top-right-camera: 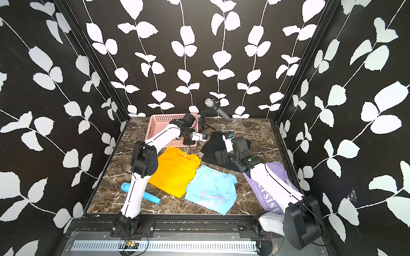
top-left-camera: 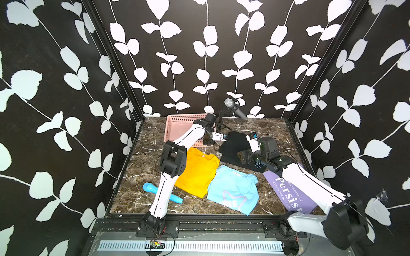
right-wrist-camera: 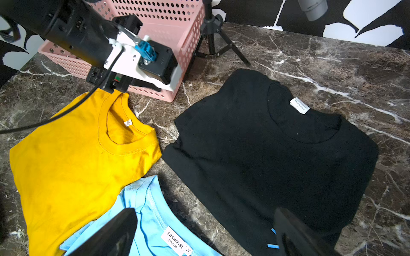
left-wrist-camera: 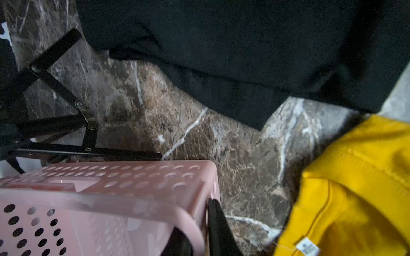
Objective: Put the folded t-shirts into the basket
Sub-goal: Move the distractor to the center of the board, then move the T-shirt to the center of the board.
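The pink basket (top-left-camera: 177,126) (top-right-camera: 159,126) (right-wrist-camera: 168,22) stands at the back left of the marble table. My left gripper (top-left-camera: 207,143) (left-wrist-camera: 206,212) is shut on the basket's (left-wrist-camera: 111,177) near right wall, one finger inside and one outside. Four folded t-shirts lie flat on the table: yellow (top-left-camera: 197,170) (right-wrist-camera: 77,159), light blue (top-left-camera: 233,190) (right-wrist-camera: 150,221), black (top-left-camera: 235,144) (right-wrist-camera: 266,144) and lavender (top-left-camera: 288,192), which is partly under my right arm. Well above the gap between the black and light blue shirts, my right gripper (top-left-camera: 241,157) (right-wrist-camera: 204,212) is open and holds nothing.
A microphone on a small black tripod (top-left-camera: 233,106) stands just right of the basket, its legs (left-wrist-camera: 66,124) close to the basket wall. A light blue tube (top-left-camera: 163,192) lies at the front left, partly behind my left arm. Patterned walls close three sides.
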`<state>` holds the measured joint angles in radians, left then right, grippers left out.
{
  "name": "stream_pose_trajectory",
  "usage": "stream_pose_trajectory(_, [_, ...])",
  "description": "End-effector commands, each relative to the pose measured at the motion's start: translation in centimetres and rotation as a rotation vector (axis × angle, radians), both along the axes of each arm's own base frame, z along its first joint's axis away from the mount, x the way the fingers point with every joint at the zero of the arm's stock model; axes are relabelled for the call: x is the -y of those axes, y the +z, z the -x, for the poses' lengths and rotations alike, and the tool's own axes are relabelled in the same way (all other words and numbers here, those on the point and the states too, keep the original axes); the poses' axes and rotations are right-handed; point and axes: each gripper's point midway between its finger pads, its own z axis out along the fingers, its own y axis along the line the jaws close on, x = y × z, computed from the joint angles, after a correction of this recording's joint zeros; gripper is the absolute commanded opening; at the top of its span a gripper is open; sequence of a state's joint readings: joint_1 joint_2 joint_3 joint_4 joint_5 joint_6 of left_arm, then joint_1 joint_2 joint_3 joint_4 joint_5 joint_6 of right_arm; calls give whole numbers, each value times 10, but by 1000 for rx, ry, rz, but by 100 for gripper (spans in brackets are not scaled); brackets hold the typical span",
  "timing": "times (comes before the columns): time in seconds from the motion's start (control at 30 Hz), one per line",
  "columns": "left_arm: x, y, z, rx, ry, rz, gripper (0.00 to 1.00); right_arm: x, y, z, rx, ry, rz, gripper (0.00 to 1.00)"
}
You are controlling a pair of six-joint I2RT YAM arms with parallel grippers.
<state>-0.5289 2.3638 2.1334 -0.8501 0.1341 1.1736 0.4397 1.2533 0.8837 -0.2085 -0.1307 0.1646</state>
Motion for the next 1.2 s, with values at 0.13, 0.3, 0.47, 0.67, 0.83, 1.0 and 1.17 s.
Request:
stream_pose_trajectory(0.13, [-10,-1,3,7,14,-55,26,0,-4,6,-13,4,5,98])
stream_pose_trajectory(0.3, [-15,27,-3,79,81,-16,42,-6,-23,18,-101,11,-19,98])
stream_pose_trajectory(0.47, [-21,68,-4,141,203,93,58,-40,-54,55,-228,108,4,96])
stream_pose_trajectory(0.67, [-36,112,5,191,438,272,66,-86,-95,111,-417,249,18,87])
stream_pose_trajectory(0.83, [-61,123,28,123,780,435,67,-78,-131,150,-603,239,39,84])
stream_pose_trajectory(1.0, [-77,108,65,-43,1034,565,65,-40,-154,172,-726,132,129,84])
stream_pose_trajectory(1.17, [-98,85,107,-156,1204,614,63,-1,-169,183,-828,1,147,84])
